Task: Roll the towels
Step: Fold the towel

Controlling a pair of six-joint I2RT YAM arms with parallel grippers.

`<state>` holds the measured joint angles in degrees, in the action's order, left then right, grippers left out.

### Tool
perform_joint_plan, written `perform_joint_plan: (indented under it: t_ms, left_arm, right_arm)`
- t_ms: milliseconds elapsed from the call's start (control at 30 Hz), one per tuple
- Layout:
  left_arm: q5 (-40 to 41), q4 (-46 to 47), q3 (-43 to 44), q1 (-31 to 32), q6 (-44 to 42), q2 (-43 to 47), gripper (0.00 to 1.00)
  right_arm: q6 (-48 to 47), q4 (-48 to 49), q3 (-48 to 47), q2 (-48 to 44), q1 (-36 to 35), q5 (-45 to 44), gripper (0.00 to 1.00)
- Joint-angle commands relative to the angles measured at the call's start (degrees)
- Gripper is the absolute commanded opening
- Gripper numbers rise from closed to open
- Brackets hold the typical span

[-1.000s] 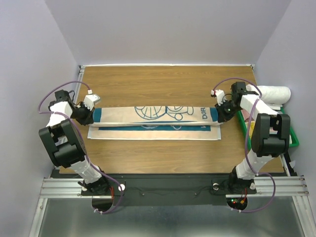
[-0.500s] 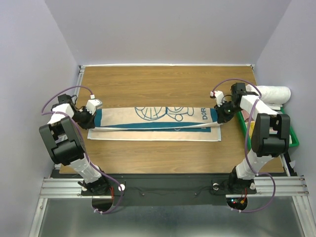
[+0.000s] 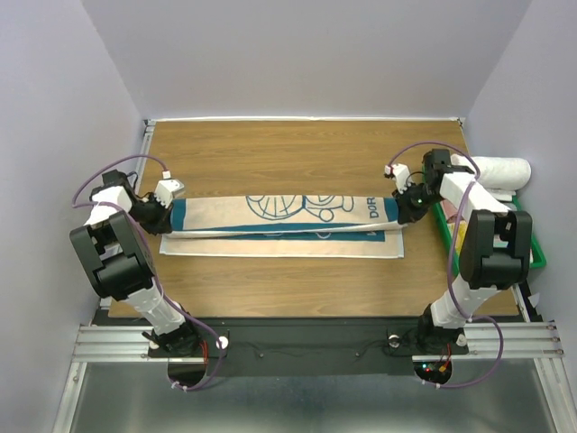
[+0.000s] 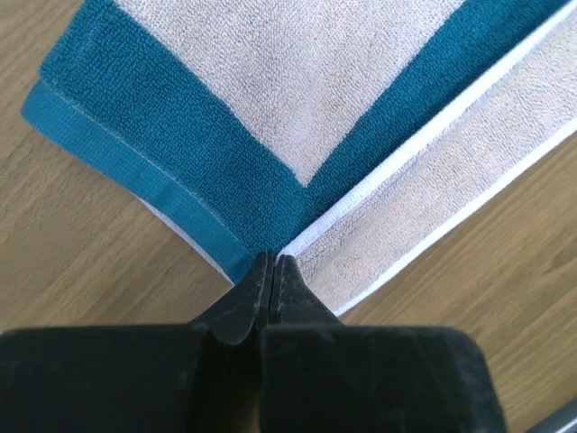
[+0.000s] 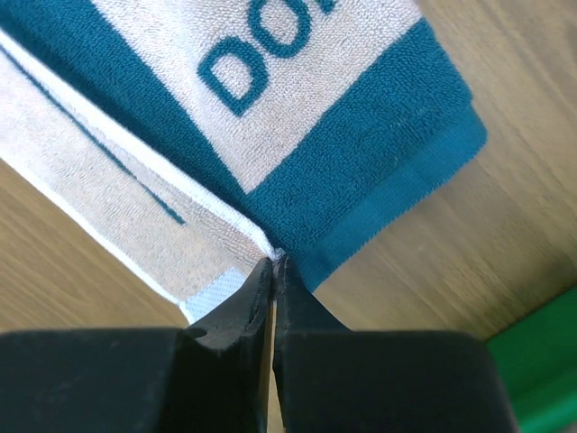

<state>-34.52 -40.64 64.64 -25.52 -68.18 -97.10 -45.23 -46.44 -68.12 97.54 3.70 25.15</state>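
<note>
One towel (image 3: 284,221) lies across the middle of the table, folded lengthwise. Its upper layer shows a cream centre, teal border, teal cat outline and "DOR" lettering. My left gripper (image 3: 167,215) is shut on the left end's corner, where the teal border meets the cream fold. In the left wrist view the gripper (image 4: 273,258) pinches the towel (image 4: 297,99) there. My right gripper (image 3: 399,209) is shut on the right end's corner. In the right wrist view the gripper (image 5: 275,261) pinches the towel (image 5: 270,108) by the lettering. The upper layer hangs taut between both grippers.
A rolled white towel (image 3: 500,171) lies at the far right, by a green basket (image 3: 534,251) off the table's right edge. Purple walls close in the back and both sides. The wooden table (image 3: 297,153) shows beyond the towel.
My left gripper has moved down a little with the towel corner. The right gripper has hardly moved.
</note>
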Motion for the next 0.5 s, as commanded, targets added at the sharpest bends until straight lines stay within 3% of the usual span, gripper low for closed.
perform_joint_plan:
  t_ms: [0, 133, 467]
  left_arm:
    - [-1.25, -5.23, 3.38, -1.81, -2.83, 4.02, 0.00]
    - [-0.37, -8.40, 5.76, -3.22, -4.85, 3.85, 0.00]
    - [2.88, -3.40, 0.93, -3.93, -5.03, 2.27, 0.00]
  right_arm:
    - [-0.73, -2.52, -2.72, -5.60, 0.51, 0.69, 0.01]
    - [-2.84, -4.36, -0.80, -6.92, 0.60, -0.44, 0.01]
    - [-4.87, -5.68, 4.57, -3.76, 0.51, 2.19, 0.01]
